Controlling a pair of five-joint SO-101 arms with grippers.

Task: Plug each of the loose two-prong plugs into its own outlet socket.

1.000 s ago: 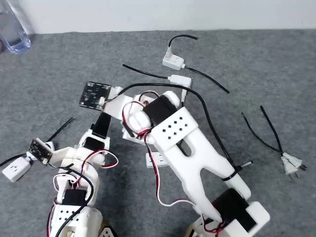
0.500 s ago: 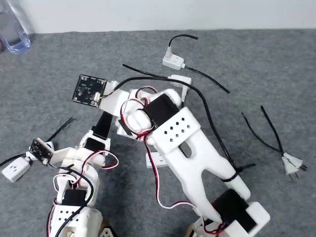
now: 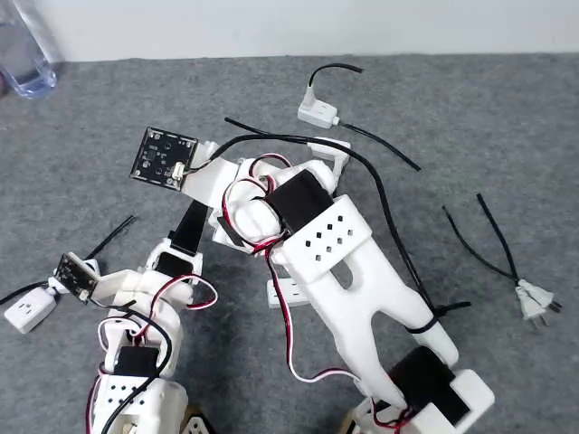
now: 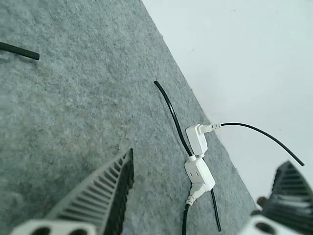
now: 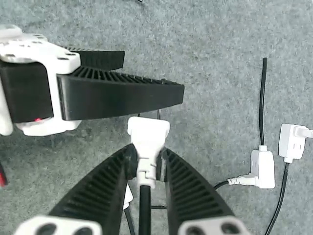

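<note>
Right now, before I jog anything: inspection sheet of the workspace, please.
Surface: grey felt mat, flat.
Job's things: white plug gripped in the right hand; loose two-prong plug lying at the mat's right side; left outlet block at the far left; back outlet block near the wall; middle outlet block partly under the right arm.
Clutter: clear bottle at the back left corner.
Grippers: right hand shut on the white plug; left hand open, nothing in it.
Cables: black cable draped over the right arm; split black leads trailing from the loose two-prong plug; red and white servo leads on both arms.
Surroundings: white wall behind the mat.
</note>
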